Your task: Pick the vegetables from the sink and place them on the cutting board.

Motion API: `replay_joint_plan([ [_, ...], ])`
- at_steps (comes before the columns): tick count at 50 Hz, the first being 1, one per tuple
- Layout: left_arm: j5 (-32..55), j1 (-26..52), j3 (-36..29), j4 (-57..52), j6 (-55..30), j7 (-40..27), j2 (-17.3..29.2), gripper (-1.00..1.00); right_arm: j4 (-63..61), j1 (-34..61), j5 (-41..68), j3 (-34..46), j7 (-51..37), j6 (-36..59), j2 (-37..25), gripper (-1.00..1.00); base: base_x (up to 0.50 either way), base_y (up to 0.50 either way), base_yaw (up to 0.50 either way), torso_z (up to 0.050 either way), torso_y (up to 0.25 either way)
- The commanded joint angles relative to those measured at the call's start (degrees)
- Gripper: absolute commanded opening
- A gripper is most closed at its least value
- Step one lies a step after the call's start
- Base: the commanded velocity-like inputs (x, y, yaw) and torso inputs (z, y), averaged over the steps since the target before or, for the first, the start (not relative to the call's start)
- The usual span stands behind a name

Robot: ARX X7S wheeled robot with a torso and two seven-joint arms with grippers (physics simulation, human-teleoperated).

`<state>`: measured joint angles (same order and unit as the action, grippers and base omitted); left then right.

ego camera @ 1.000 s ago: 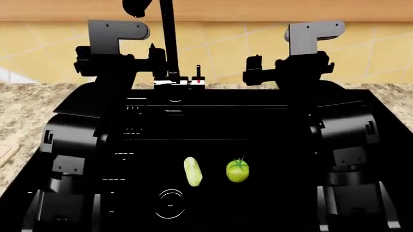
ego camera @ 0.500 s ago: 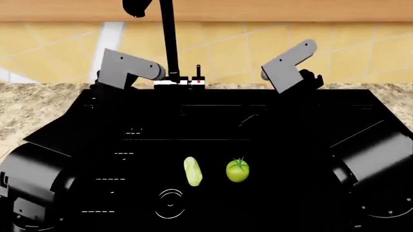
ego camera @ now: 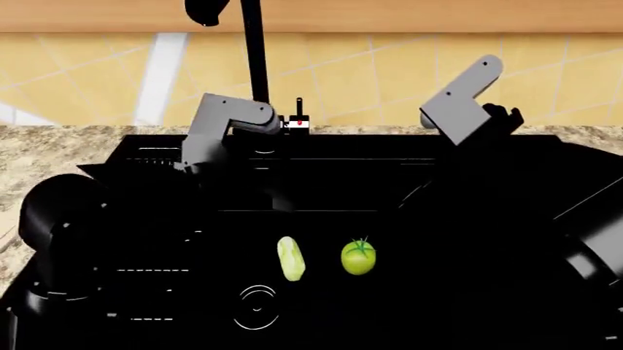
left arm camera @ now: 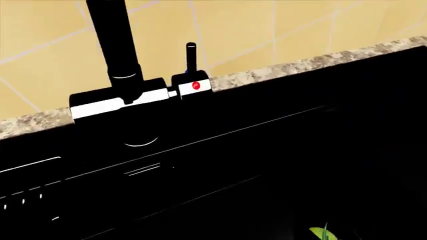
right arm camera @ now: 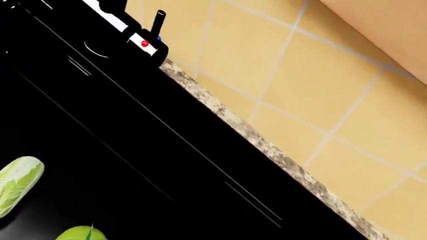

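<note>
Tomato (ego camera: 358,257) and cabbage piece (ego camera: 290,258) lie side by side, apart, on the sink (ego camera: 409,182) floor just beyond the drain (ego camera: 257,306); nothing picked yet, cutting board not in view. Tomato likely light, firm, smooth and round, so it may roll or slip: grip across its widest part, stem star up. Cabbage piece likely light, leafy, soft, could crush: pinch gently across the short width near the middle. Left arm (ego camera: 219,131) is bent over the sink's back left, its grey link near the faucet (ego camera: 255,58); right arm (ego camera: 462,102) is raised at back right, grey link tilted up. Both well clear of the vegetables. Neither end effector shows against the black, so cannot tell if either is apart or together; wrist views show no fingers
</note>
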<state>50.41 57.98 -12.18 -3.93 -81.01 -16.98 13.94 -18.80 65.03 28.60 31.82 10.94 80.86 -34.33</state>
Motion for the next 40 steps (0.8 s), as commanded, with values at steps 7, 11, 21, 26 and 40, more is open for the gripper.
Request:
replay_joint_plan([
  [7,-3.5,-1.0,-7.6,14.8,5.1,-8.4,-6.2,1.0,0.0,-4.1,1.1,-2.0,0.3,-7.1,-0.9,1.0,0.0,0.0,0.0,0.0,0.0],
  [11,-6.0,-1.7,-10.1,18.7,8.8,-7.0,-6.5,1.0,0.2,-5.2,1.1,-2.4,0.2,-8.3,-1.0,1.0,0.0,0.0,0.0,0.0,0.0],
  [21,-8.1,-4.7,-13.1,21.3,12.4,-6.5,-5.9,1.0,0.4,-6.9,1.3,-3.1,-0.3,-9.4,-0.9,1.0,0.0,0.0,0.0,0.0,0.0],
  [26,-8.6,-4.8,-14.0,23.4,13.6,-5.6,-6.1,1.0,1.4,-7.7,1.0,-2.9,-0.2,-10.8,-0.8,1.0,0.0,0.0,0.0,0.0,0.0],
  [40,-7.3,-5.6,-15.7,25.0,14.0,-3.4,-6.8,1.0,3.5,-8.4,0.7,-2.5,0.2,-12.9,-0.6,1.0,0.0,0.0,0.0,0.0,0.0],
])
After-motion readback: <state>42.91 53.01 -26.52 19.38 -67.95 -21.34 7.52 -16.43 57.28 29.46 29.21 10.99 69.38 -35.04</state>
